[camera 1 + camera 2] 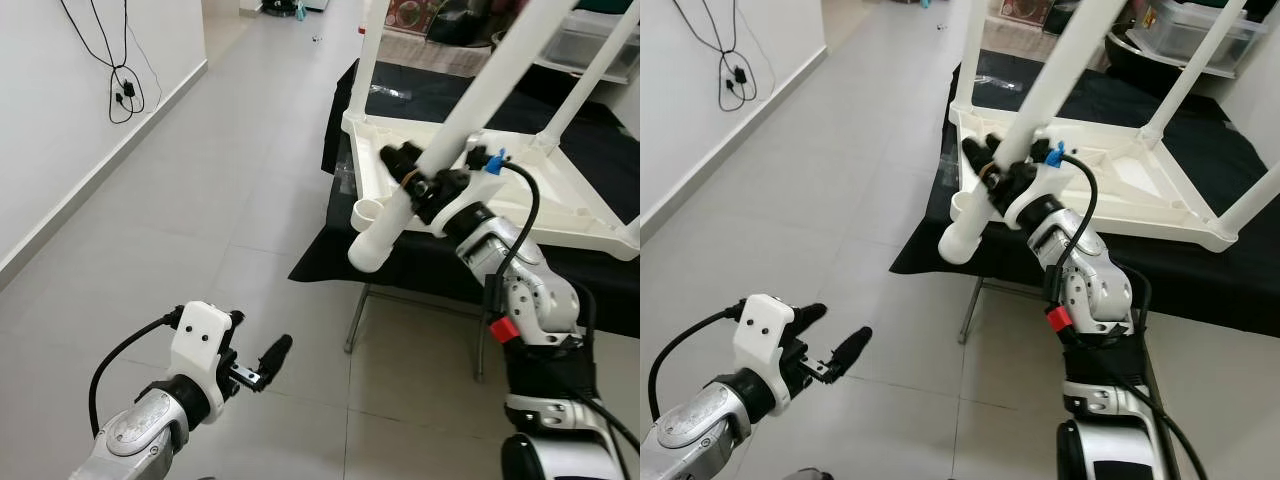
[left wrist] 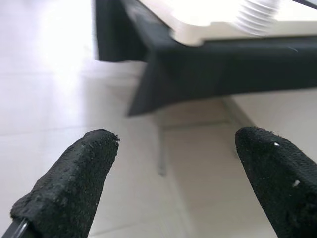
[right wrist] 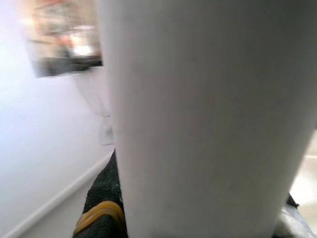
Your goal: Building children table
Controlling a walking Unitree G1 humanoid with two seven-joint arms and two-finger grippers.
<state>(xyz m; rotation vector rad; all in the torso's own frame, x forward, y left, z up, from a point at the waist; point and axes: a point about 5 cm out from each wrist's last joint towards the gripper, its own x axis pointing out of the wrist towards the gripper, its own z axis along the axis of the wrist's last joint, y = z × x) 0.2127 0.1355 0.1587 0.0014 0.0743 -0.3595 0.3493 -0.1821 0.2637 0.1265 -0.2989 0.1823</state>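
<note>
Pale grey floor tiles (image 1: 200,200) are running away toward a white wall on the left, where a black cable (image 1: 122,90) is hanging. On the right, a low stand draped in black cloth (image 1: 420,260) is serving as the tabletop, and the white children's table (image 1: 560,200) is lying upside down on it, presumably so its corner sockets are facing up for the legs. Three white legs are already rising from its far and right corners, while the near-left socket (image 1: 367,211) is standing open.

The right end effector (image 1: 425,180) is pinching the fourth leg (image 1: 470,110) near its lower end, fingers pressed against the tube, holding it tilted over that near-left corner. The lower tip (image 1: 370,250) is hanging just past the table's edge, beside the open socket rather than in it, so it probably needs lining up next. In the left wrist view that tip is showing screw threads (image 2: 255,17).

The left end effector (image 1: 262,364) is hovering at about tabletop height, near and left, well apart from the table, fingers (image 2: 69,191) spread and holding nothing, likely waiting to steady things.

The plastic parts are looking smooth, glossy and plain white.
</note>
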